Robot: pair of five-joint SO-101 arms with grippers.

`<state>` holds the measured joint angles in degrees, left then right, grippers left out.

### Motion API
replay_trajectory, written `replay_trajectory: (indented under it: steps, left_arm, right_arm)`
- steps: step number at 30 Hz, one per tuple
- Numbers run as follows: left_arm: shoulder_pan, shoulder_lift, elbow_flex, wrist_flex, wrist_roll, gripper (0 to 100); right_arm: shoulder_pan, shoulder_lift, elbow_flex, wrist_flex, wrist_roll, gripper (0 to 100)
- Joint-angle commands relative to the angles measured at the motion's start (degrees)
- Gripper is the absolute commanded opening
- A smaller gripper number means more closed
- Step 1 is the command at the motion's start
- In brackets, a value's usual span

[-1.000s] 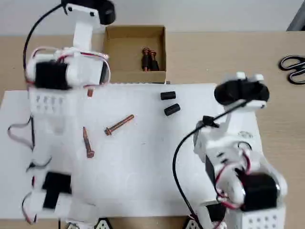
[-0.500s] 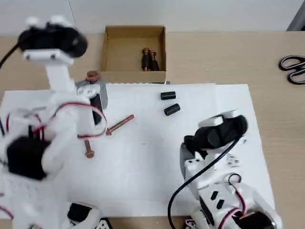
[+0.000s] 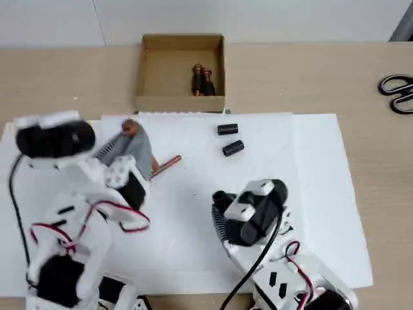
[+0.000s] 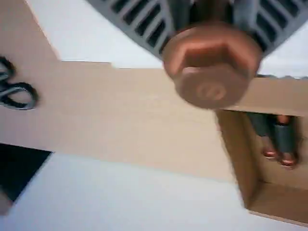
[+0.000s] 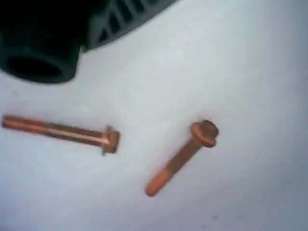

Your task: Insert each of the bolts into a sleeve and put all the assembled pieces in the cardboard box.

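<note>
Right gripper (image 3: 222, 205), low over the near part of the white sheet (image 3: 310, 168), was closed on a black sleeve (image 5: 36, 60), whose open bore showed in the wrist view. Two loose bolts (image 5: 180, 159) lay flat on the sheet beyond it, apart from each other and at different angles. Farther across the sheet, on the left side, the left gripper (image 3: 128, 137) clasped a copper bolt (image 4: 211, 67) between its grey ribbed fingers (image 3: 139, 152), the hexagonal head poking out past the tips. One of the loose bolts lay just beside those fingers, partly hidden. Two spare sleeves (image 3: 227, 129) rested near the sheet's far edge, close together but not touching. Beyond the sheet, on the wooden table (image 3: 290, 71), stood the cardboard box (image 3: 151, 71), with two assembled pieces (image 3: 201, 79) lying together against its right wall. Scissors (image 3: 397, 90) lay at the table's far right edge.
</note>
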<state>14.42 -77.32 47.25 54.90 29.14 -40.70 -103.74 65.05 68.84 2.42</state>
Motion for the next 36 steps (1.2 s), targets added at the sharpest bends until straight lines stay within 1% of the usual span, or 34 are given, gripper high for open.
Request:
replay_trajectory:
  steps: [1, 4, 13, 19, 24, 31, 36]
  left_arm:
    - [4.1, -6.5, 2.8, -2.8, 4.2, 0]
    - [6.8, -10.1, 5.3, -2.5, 5.3, 0]
    - [7.4, -16.8, 10.6, -2.5, 5.3, 0]
    - [7.4, -17.4, 12.2, -2.5, 5.4, 0]
    - [7.5, -17.2, 12.4, -2.5, 5.4, 0]
    - [11.5, -17.4, 13.8, -2.5, 5.4, 0]
    - [11.6, -17.4, 13.8, -2.5, 5.4, 0]
  right_arm:
    - [-3.1, -0.2, 1.9, -5.3, 2.9, 0.4]
    - [-5.1, -0.2, 4.3, -7.2, 4.1, 0.4]
    - [-5.9, -0.2, 10.2, -14.9, 4.1, 0.4]
    - [-6.1, -0.2, 10.7, -17.0, 4.2, 0.4]
    - [-8.9, -0.2, 10.5, -17.1, 4.2, 0.4]
    - [-9.4, -0.1, 10.4, -17.2, 4.3, 0.4]
    - [-9.3, 0.0, 10.4, -21.0, 7.1, 0.4]
